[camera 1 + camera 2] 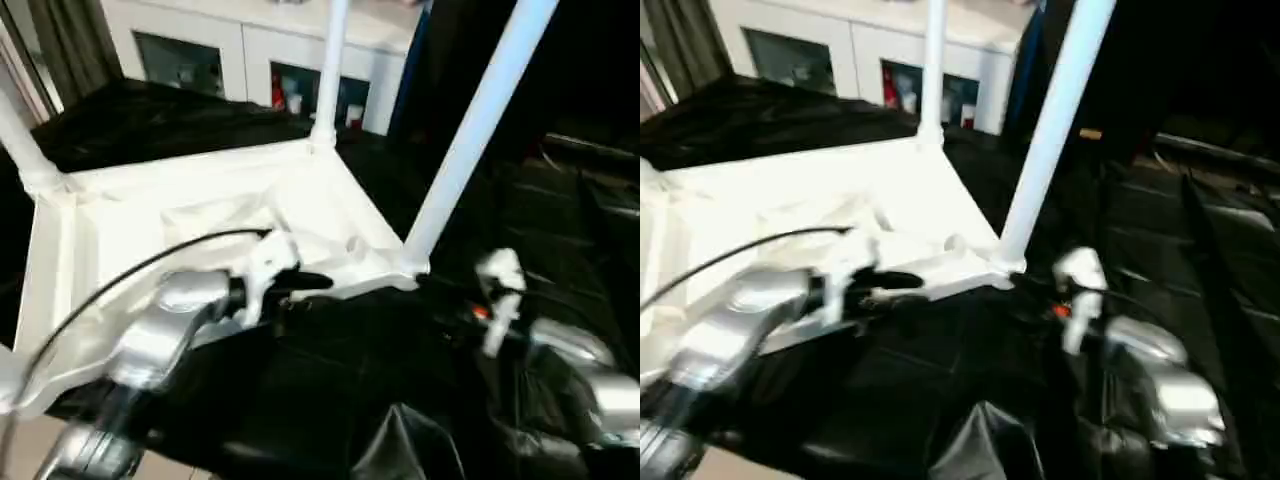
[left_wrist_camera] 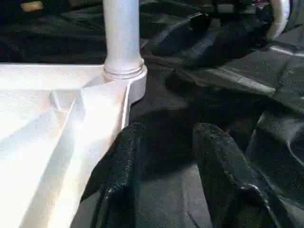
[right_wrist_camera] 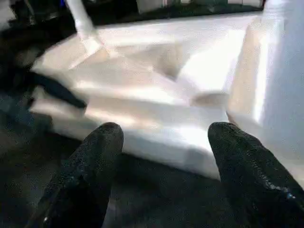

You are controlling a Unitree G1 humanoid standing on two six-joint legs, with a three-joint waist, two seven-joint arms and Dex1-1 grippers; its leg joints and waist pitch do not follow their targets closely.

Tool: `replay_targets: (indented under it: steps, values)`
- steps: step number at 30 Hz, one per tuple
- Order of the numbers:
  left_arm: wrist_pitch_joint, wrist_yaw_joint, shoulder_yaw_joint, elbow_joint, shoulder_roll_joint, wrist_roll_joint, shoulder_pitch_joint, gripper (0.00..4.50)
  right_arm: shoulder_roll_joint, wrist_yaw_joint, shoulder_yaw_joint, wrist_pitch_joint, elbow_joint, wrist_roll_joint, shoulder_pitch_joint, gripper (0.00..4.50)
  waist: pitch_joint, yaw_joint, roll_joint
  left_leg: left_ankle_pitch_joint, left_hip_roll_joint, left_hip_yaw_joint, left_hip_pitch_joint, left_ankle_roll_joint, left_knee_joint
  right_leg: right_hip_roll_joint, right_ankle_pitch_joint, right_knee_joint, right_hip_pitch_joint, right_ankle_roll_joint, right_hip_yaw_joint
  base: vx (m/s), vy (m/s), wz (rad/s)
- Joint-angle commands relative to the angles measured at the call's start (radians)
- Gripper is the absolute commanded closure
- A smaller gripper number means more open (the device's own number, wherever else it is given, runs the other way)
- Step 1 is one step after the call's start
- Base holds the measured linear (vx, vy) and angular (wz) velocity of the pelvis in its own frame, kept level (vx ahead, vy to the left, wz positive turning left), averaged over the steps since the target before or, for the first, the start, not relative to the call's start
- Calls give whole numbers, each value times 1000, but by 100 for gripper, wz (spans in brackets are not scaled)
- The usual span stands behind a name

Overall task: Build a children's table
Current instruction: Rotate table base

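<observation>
The white table top (image 1: 150, 205) lies upside down on a black cloth, ribbed underside up. Four white legs stand in its corner sockets: one at the near right corner (image 1: 470, 130), one at the far corner (image 1: 330, 70), one at the left (image 1: 20, 140), one at the near left corner. My left gripper (image 2: 166, 156) is open at the top's front edge, and one finger (image 2: 118, 175) is right beside the rim, holding nothing. My right gripper (image 3: 164, 137) is open just off the near right corner, facing the rim, with that corner's leg (image 3: 285, 71) close beside one finger (image 3: 251, 175).
A white cabinet with glass doors (image 1: 250, 50) stands behind the table. The crumpled black cloth (image 1: 330, 390) covers the work surface to the front and right. A black cable (image 1: 130, 270) arcs over my left forearm. A curtain (image 1: 70, 40) hangs at the back left.
</observation>
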Motion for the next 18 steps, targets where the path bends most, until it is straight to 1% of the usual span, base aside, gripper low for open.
replay_targets:
  steps: [1, 2, 3, 4, 6, 7, 8, 9, 10, 11, 12, 13, 14, 15, 16, 17, 18]
  values:
    - [91, 27, 37, -124, 38, -37, 57, 216, 34, -56, 23, -19, 35, -31, -28, 134, -53, -1, 0, -174, 35, -14, 10, 19, -71, -63, -200, -75, 34, -197, 49, 0, 0, 0]
    - [99, 28, 40, -134, 42, -40, 64, 216, 39, -60, 25, -21, 38, -32, -31, 134, -54, 0, -1, -172, 36, -14, 11, 13, -70, -64, -193, -70, 33, -198, 49, 0, 0, 0]
    - [150, 32, 57, -188, 58, -62, 96, 201, 67, -85, 33, -31, 57, -40, -46, 134, -55, -1, 3, -165, 35, -14, 12, 9, -72, -60, -180, -69, 32, -194, 49, 0, 0, 0]
    - [173, 32, 65, -212, 68, -72, 111, 188, 82, -97, 35, -35, 69, -41, -54, 134, -53, -2, -1, -165, 35, -13, 12, 8, -72, -59, -175, -69, 30, -196, 49, 0, 0, 0]
    - [235, 18, 86, -278, 114, -95, 164, 176, 126, -113, 46, -35, 101, -35, -78, 134, -52, -1, -1, -172, 34, -13, 13, 2, -74, -57, -181, -67, 29, -196, 49, 0, 0, 0]
    - [257, 14, 96, -303, 133, -103, 187, 163, 144, -117, 49, -35, 114, -36, -87, 134, -49, -2, 1, -182, 32, -13, 12, -1, -77, -54, -193, -70, 28, -184, 49, 0, 0, 0]
    - [267, 6, 106, -321, 159, -101, 213, 163, 164, -121, 58, -40, 129, -41, -96, 134, -49, -2, 1, -182, 32, -13, 12, -1, -77, -54, -193, -70, 28, -184, 49, 0, 0, 0]
    - [278, 8, 122, -346, 190, -94, 247, 149, 194, -138, 64, -59, 157, -51, -112, 134, -51, -6, 2, -189, 32, -16, 11, -9, -80, -54, -193, -68, 28, -179, 49, 0, 0, 0]
    - [278, 8, 122, -346, 190, -94, 247, 141, 194, -138, 64, -59, 158, -52, -112, 134, -50, -6, 3, -195, 33, -15, 14, -13, -80, -54, -193, -69, 25, -175, 50, 0, 0, 0]
    - [285, 9, 134, -354, 209, -90, 263, 136, 215, -162, 56, -75, 183, -54, -127, 134, -51, -7, 2, -192, 31, -14, 15, -17, -79, -53, -183, -68, 27, -170, 51, 0, 0, 0]
    - [292, 11, 141, -361, 222, -91, 272, 128, 228, -186, 46, -90, 203, -57, -138, 134, -51, -7, 6, -192, 31, -14, 19, -25, -80, -53, -175, -67, 22, -174, 51, 0, 0, 0]
    - [298, 13, 150, -368, 239, -91, 285, 128, 249, -225, 26, -112, 233, -58, -156, 134, -51, -6, 5, -197, 30, -13, 20, -30, -80, -53, -173, -67, 22, -173, 52, 0, 0, 0]
    - [304, 14, 154, -374, 246, -92, 291, 117, 257, -240, 17, -122, 246, -57, -164, 134, -51, -6, 5, -197, 30, -13, 20, -30, -80, -53, -173, -67, 22, -173, 52, 0, 0, 0]
    - [324, 16, 174, -395, 268, -100, 317, 106, 290, -313, -27, -156, 300, -48, -197, 134, -50, -7, 5, -213, 30, -13, 21, -41, -82, -52, -185, -67, 21, -166, 52, 0, 0, 0]
    - [324, 16, 174, -395, 268, -100, 317, 97, 290, -313, -27, -156, 300, -48, -197, 134, -50, -9, 5, -220, 29, -15, 17, -46, -84, -53, -196, -66, 25, -162, 52, 0, 0, 0]
    - [358, 19, 204, -430, 293, -120, 351, 91, 324, -390, -77, -181, 357, -27, -233, 134, -51, -9, 5, -221, 30, -14, 20, -50, -82, -54, -193, -65, 23, -161, 53, 0, 0, 0]
    - [358, 19, 204, -430, 293, -120, 351, 84, 324, -390, -77, -181, 357, -27, -233, 134, -51, -11, 6, -220, 30, -14, 21, -54, -82, -54, -187, -64, 21, -161, 54, 0, 0, 0]
